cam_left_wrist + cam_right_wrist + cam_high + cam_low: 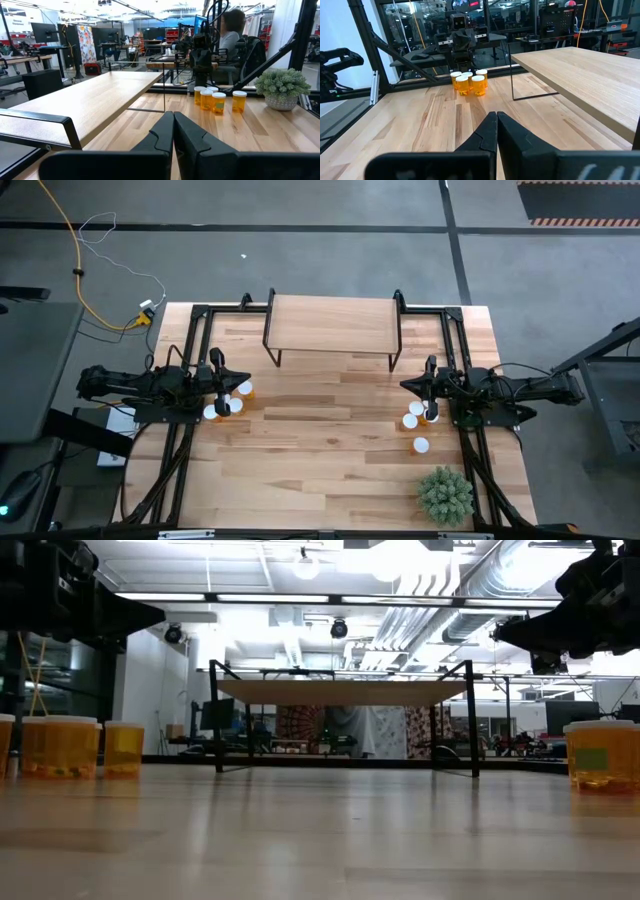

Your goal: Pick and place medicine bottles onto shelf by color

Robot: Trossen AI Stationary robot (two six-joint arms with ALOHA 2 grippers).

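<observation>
Bottles (pixel 228 402) either side of the shelf (pixel 332 321) appeared light, rigid, slick-walled, best gripped below the cap; left gripper (pixel 173 131) and right gripper (pixel 497 131) had jaws pressed together, empty.

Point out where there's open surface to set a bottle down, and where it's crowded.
The shelf top is bare. The table is open between the left bottle cluster and the right bottle cluster. It is crowded at both clusters, each beside a shut gripper, left and right, and near the plant.
</observation>
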